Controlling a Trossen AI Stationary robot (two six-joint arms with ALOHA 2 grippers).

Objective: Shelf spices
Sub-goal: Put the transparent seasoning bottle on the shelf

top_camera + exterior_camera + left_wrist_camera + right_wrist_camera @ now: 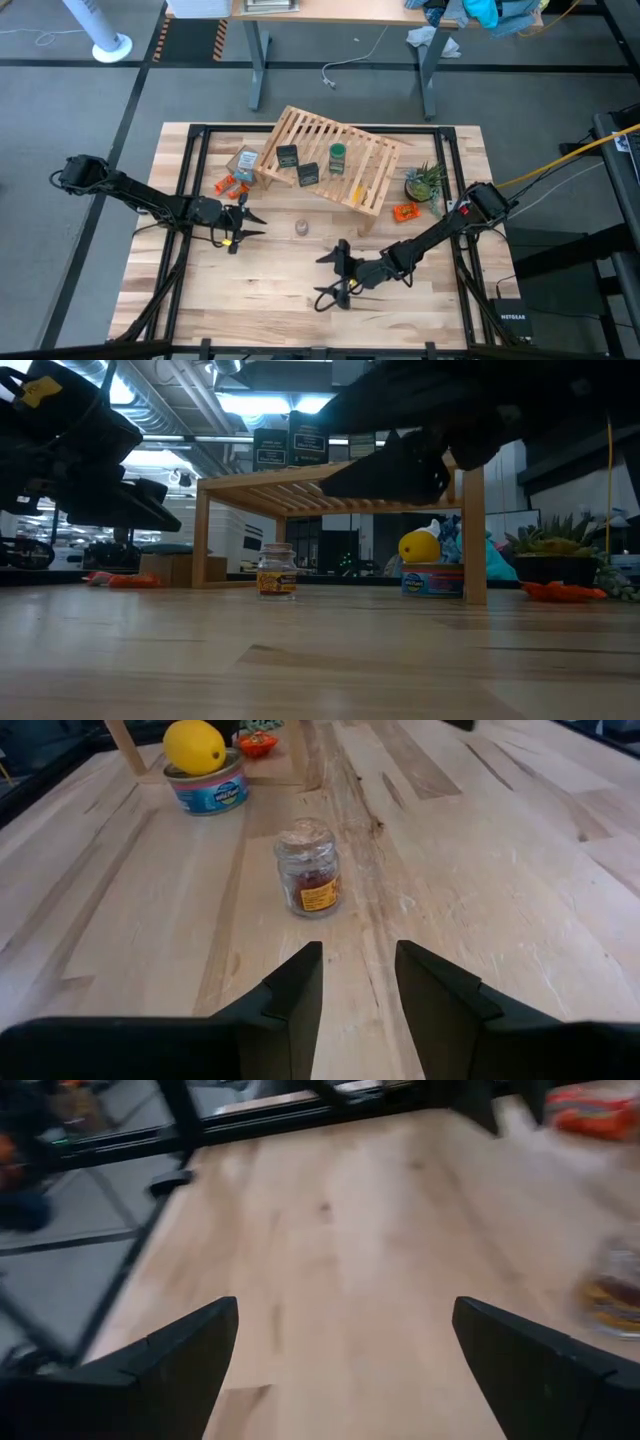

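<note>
Behind the right gripper (400,470), shelf (300,488) half-hidden

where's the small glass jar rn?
The small glass jar stands on bare tabletop in front of the shelf, not on it, between the left gripper and right gripper in the high view.

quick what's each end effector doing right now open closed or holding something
Left end effector: open, empty, aimed at the tiny glass jar.
Right end effector: open wide, empty.
</note>
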